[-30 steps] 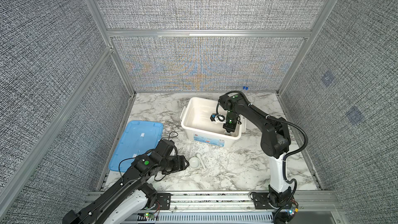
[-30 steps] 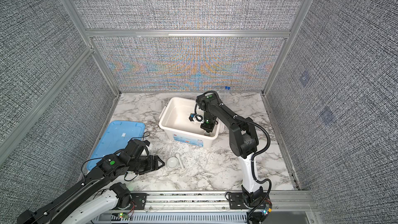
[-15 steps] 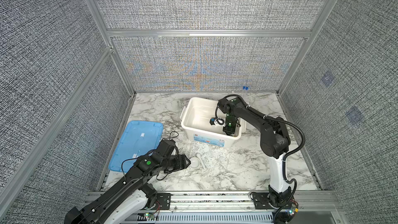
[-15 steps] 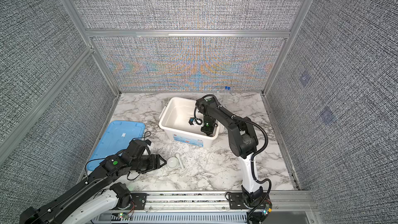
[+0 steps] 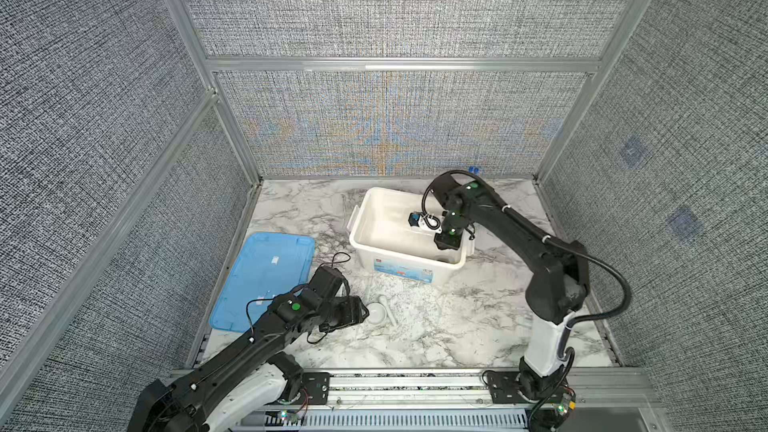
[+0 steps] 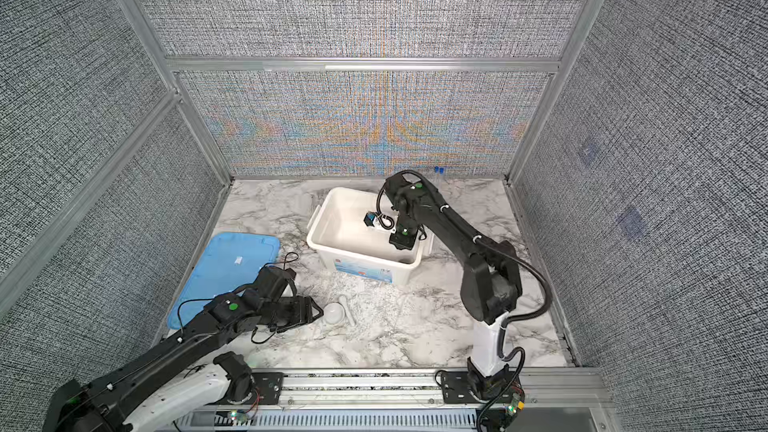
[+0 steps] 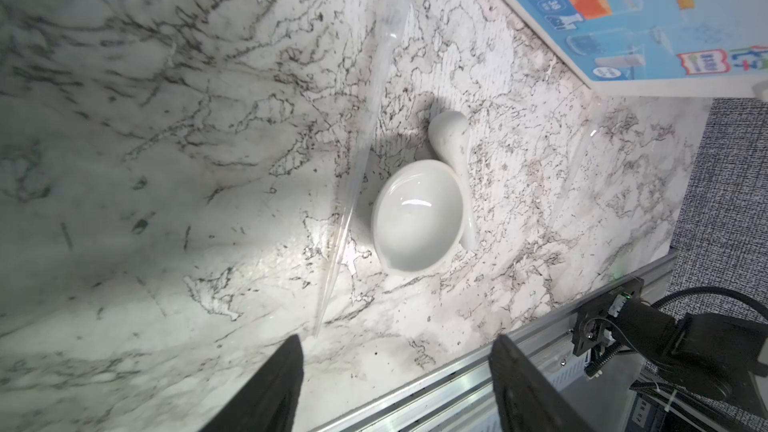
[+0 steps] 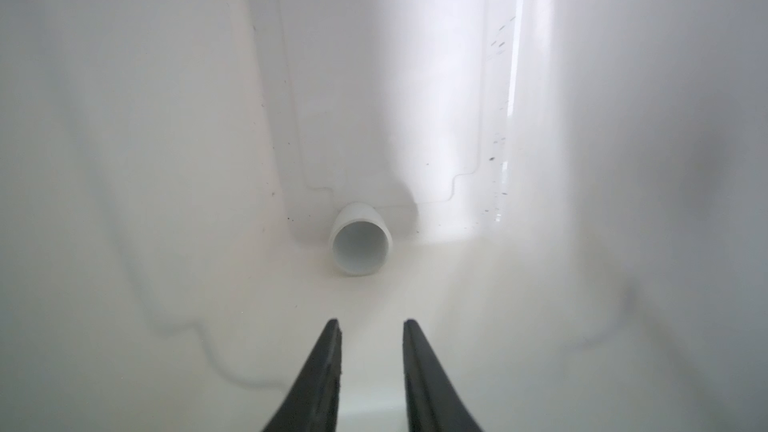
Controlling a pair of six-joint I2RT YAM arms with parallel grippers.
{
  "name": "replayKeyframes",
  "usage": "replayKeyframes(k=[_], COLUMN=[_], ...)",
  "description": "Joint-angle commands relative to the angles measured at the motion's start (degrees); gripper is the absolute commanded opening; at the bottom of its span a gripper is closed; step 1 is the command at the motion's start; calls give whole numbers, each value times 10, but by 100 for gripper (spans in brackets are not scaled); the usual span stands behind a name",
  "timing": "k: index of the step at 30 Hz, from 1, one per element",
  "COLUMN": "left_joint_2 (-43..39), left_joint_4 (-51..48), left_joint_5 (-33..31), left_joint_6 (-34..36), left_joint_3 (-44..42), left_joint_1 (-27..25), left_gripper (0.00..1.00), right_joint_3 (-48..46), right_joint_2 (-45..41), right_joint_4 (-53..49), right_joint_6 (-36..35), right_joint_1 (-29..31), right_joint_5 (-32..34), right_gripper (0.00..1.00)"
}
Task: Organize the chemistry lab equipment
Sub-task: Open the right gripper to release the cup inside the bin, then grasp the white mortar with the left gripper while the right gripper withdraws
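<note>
The white mortar bowl [image 7: 417,218] sits on the marble table with the white pestle [image 7: 451,139] lying against its side; both also show as the mortar [image 5: 376,312] and pestle [image 5: 390,311] in a top view. A thin clear rod [image 7: 357,168] lies beside the bowl. My left gripper [image 7: 395,342] is open just short of the bowl, nothing between its fingers. My right gripper [image 8: 372,324] is down inside the white tub [image 5: 357,218], open and empty. A small white round cup stands upright on the tub floor ahead of it. Two blue-capped tubes [image 5: 473,169] stand by the back wall.
A flat light-blue lid [image 5: 266,276] lies on the table's left side, behind my left arm. The tub's labelled wall [image 7: 623,22] is close beyond the pestle. The metal front rail [image 5: 395,384] runs along the near edge.
My right gripper has opened inside the tub and the small cup now stands free on the floor. My left gripper has crept toward the mortar, jaws slightly narrower.
</note>
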Motion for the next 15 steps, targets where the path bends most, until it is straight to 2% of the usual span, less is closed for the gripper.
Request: replayKeyframes(k=[1,5,8,12,15], left_joint_2=[23,73,118,176,218], left_joint_4=[24,37,28,22,23], left_joint_5=[1,5,16,-8,-20], left_joint_6=[15,21,35,46,50], left_joint_3=[6,18,35,60,84], left_joint_1=[-1,-11,-24,-49,-57], left_gripper=[67,63,61,56,46], right_joint_3=[-5,-24,-79,-183,-254], right_joint_2=[-48,-108,-174,-280,-358], right_joint_4=[16,33,82,174,238], right_joint_6=[24,25,36,68,97], right_joint_1=[15,43,48,56,63], right_joint_5=[3,44,-1,-57,-69], right_gripper=[31,32,32,32,32])
